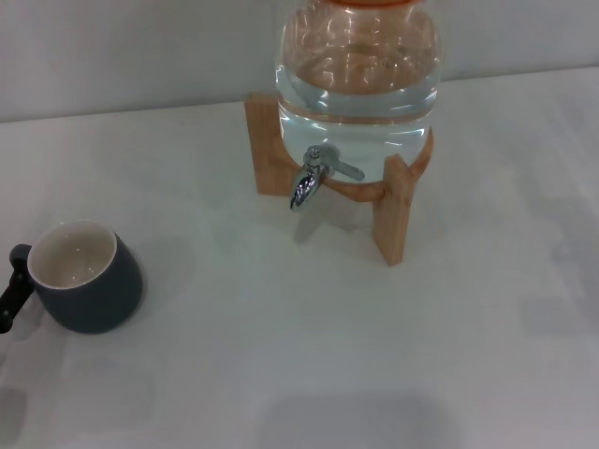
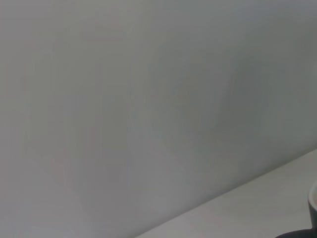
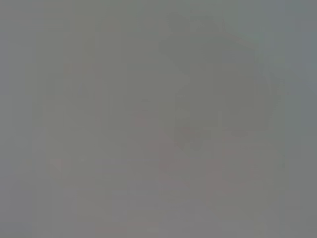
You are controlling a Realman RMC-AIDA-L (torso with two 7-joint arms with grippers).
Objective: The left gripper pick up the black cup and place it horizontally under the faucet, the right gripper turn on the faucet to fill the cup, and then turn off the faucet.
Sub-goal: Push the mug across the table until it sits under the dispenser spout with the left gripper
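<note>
Task barely begun: cup not yet lifted, faucet untouched.

From the head view I see the black cup (image 1: pixel 86 277) upright on the white table (image 1: pixel 309 365), well apart from the faucet (image 1: pixel 316 174), off to the robot's left. The cup's dark handle shows at the picture's edge, with the left gripper out of view; I cannot tell whether its fingers are parted or closed on anything. The spout hangs from the glass jar (image 1: pixel 356 84) on its wooden stand (image 1: pixel 393 210), no water visibly running. The right gripper appears nowhere. I judge lifting, placing, filling and shut-off all remain.
</note>
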